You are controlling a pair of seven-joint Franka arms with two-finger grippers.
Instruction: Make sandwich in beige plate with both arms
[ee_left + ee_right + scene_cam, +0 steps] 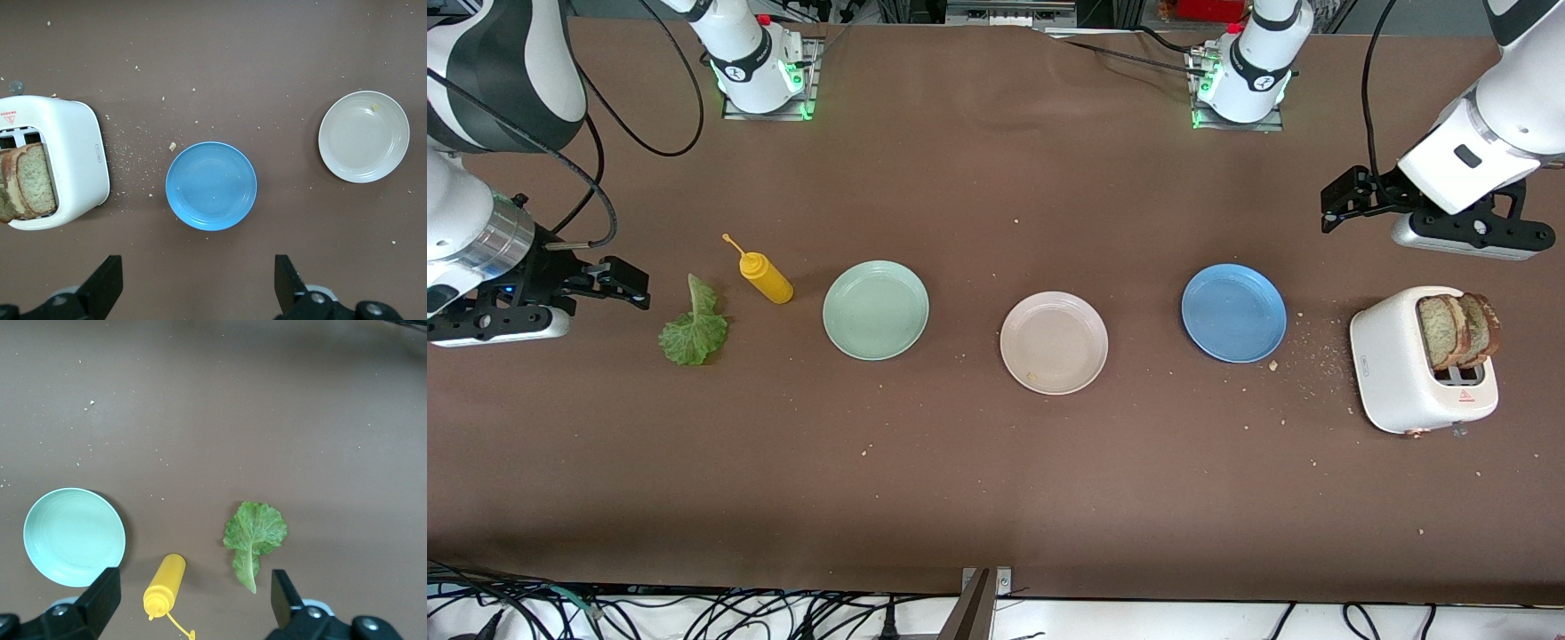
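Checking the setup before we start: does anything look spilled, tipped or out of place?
Crumbs are scattered on the table between the blue plate and the toaster. The yellow bottle lies on its side beside the lettuce leaf.

Glossy beige plate (1054, 342) (matt table (996, 498))

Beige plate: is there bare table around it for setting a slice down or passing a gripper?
Yes. Bare gaps separate the beige plate from the mint-green plate and the blue plate. It is tighter where the lettuce leaf lies close to the yellow bottle.
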